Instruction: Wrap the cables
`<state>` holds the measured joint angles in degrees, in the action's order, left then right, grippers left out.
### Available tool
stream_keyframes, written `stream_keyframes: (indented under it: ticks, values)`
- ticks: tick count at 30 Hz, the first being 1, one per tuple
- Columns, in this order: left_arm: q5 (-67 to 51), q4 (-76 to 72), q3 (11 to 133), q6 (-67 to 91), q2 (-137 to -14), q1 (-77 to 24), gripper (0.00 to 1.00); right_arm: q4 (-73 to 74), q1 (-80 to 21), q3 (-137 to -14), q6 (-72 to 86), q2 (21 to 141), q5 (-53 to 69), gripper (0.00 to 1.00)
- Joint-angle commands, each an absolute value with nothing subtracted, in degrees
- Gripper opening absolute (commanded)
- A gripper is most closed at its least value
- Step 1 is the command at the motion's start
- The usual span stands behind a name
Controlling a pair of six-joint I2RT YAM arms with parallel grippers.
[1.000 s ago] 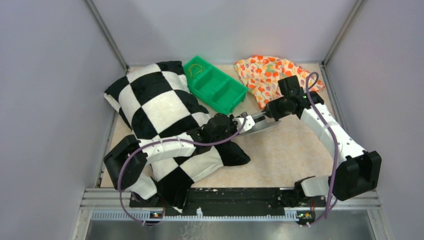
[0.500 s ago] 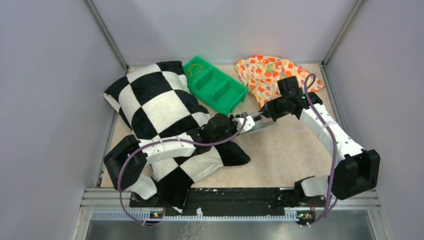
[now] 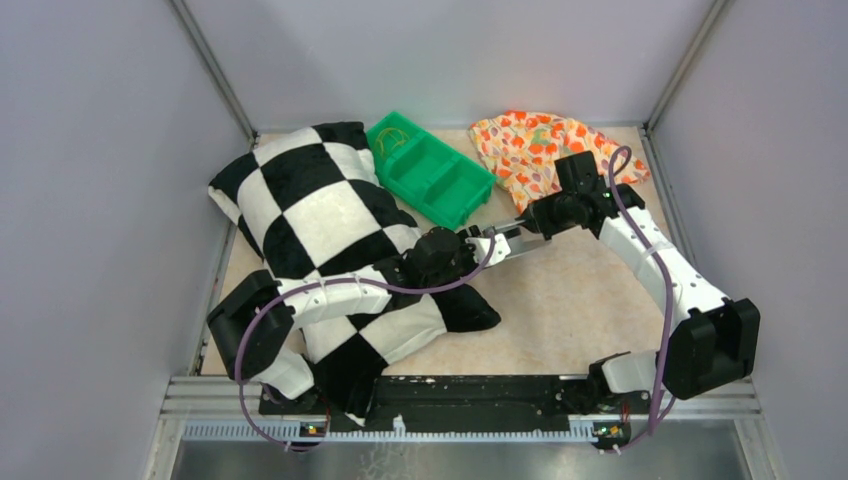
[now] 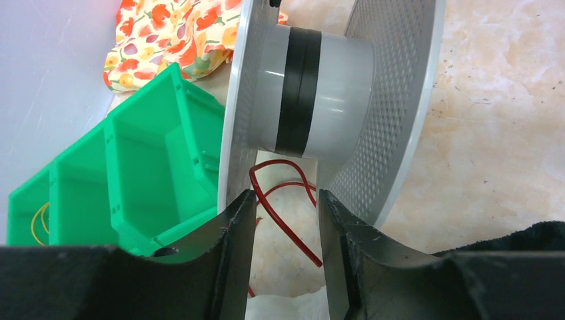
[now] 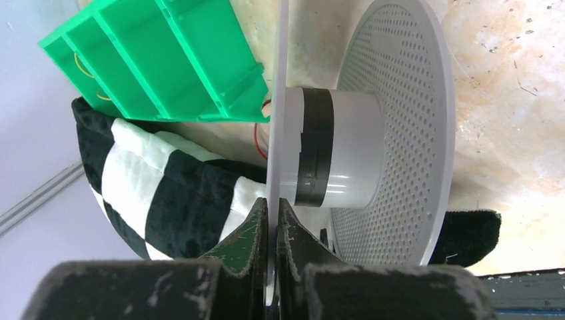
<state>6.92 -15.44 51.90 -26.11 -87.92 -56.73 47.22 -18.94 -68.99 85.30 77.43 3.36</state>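
- Between left claw (image 4: 286, 200) fingers (image 4: 233, 260): medium gap, nothing pinched. Red cable (image 4: 280, 161) loops in that gap just past the tips; can't tell if it touches a finger.
- Straight ahead of left claw: spool (image 4: 333, 87) with a grey hub, a black band and two perforated flanges. Cable loop hangs below the hub, between the flanges.
- Left of left claw: green bin (image 4: 153, 167), right beside the near flange. Thin yellow wire (image 4: 41, 217) lies in its farthest compartment.
- Beyond the bin: floral cloth (image 4: 173, 33).
- Right claw (image 5: 273, 207): clamped tight on the rim of the thin flange, holding the spool edge-on.
- Left of right claw: checkered pillow (image 5: 166, 193). A bit of red cable shows beside the hub, behind the gripped flange.
- Right of both claws: beige table (image 4: 506, 133).
- Top view: the claws face each other at the spool, nearly tip to tip.
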Motion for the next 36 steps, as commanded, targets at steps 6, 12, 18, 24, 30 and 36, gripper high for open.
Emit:
stream_keyframes:
  ticks: [6, 12, 18, 24, 30, 36]
  values:
    - [3.27, -11.48, 57.4, -29.61, -84.76, -54.84, 0.47, 51.06, -15.14, -66.86, 81.81, 76.31, 9.71, 0.0]
    - [-3.95, -4.57, 60.12, -29.92, -82.06, -54.84, 0.49, 50.63, -11.62, -65.75, 79.57, 77.16, 15.18, 0.0]
    - [-12.47, 1.1, 62.91, -29.91, -80.64, -54.93, 0.56, 49.97, -11.6, -65.49, 79.1, 78.68, 16.57, 0.0]
    - [-19.15, 5.27, 65.78, -27.12, -79.5, -54.84, 0.6, 48.44, -11.6, -64.58, 79.54, 79.65, 16.44, 0.0]
    - [-9.44, 4.99, 63.5, -24.92, -78.82, -53.96, 0.66, 48.17, -11.6, -64.73, 79.37, 79.89, 16.52, 0.0]
    - [-4.46, 0.42, 58.14, -18.28, -77.96, -49.67, 0.68, 47.55, -11.6, -64.28, 79.21, 80.03, 16.95, 0.0]
